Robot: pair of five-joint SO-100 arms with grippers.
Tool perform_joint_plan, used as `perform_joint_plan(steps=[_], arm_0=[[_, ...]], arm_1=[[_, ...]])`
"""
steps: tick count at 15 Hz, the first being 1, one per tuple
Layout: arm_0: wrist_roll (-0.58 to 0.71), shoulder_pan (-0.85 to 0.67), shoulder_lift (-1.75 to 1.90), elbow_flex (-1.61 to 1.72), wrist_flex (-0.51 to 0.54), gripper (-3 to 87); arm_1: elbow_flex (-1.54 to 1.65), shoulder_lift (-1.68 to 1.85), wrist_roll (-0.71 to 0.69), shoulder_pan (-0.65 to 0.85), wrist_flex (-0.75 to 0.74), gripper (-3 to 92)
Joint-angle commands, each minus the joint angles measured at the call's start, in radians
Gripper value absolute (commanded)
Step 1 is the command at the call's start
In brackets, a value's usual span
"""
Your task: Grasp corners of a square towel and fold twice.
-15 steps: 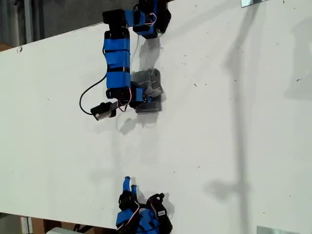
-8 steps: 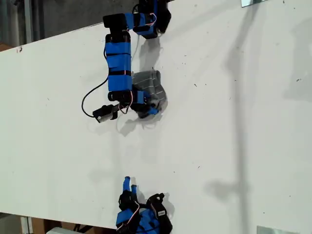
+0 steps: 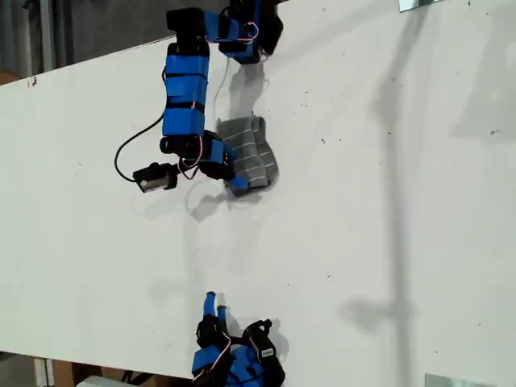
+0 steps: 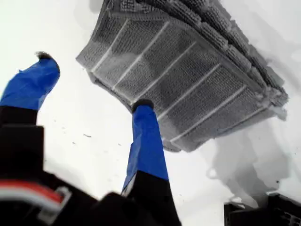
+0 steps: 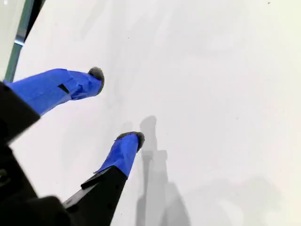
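Observation:
The towel [image 3: 250, 150] lies folded into a small thick pad on the white table, in the upper middle of the exterior view. In the first wrist view the towel [image 4: 188, 80] shows its stacked layers and pale stripes, one corner [image 4: 84, 57] pointing toward the fingers. My first gripper [image 3: 234, 181] sits at the pad's lower edge in the exterior view. It [image 4: 91, 84] is open, one fingertip [image 4: 142, 105] against the towel's edge and nothing between the jaws. My second gripper [image 3: 214, 304] rests near the table's bottom edge in the exterior view. It [image 5: 115, 106] is open over bare table.
The white table [image 3: 387, 201] spreads wide to the exterior view's right and left of the arms. A black cable [image 3: 125, 157] loops beside the first arm's wrist camera [image 3: 153, 177]. Metal brackets [image 3: 419, 4] sit at the table's top and bottom edges on the exterior view's right.
The first arm swung toward the exterior view's left and its gripper came off the top of the towel. More of the folded towel now shows. The second arm has not moved.

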Motion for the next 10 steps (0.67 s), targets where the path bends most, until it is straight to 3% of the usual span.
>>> perform_joint_plan(steps=[1, 8, 10], arm_0=[[0.006, 0.012, 0.005, 0.003, -0.017, 21.9], [0.009, 0.015, 0.005, 0.002, -0.017, 21.7], [0.008, 0.017, 0.005, 0.002, -0.017, 21.7]], arm_1=[[0.112, 0.301, 0.032, 0.008, 0.017, 32.4], [1.025, 1.275, 0.402, -0.201, -0.213, 32.0], [1.27, 1.721, 0.44, -0.209, -0.215, 31.3]])
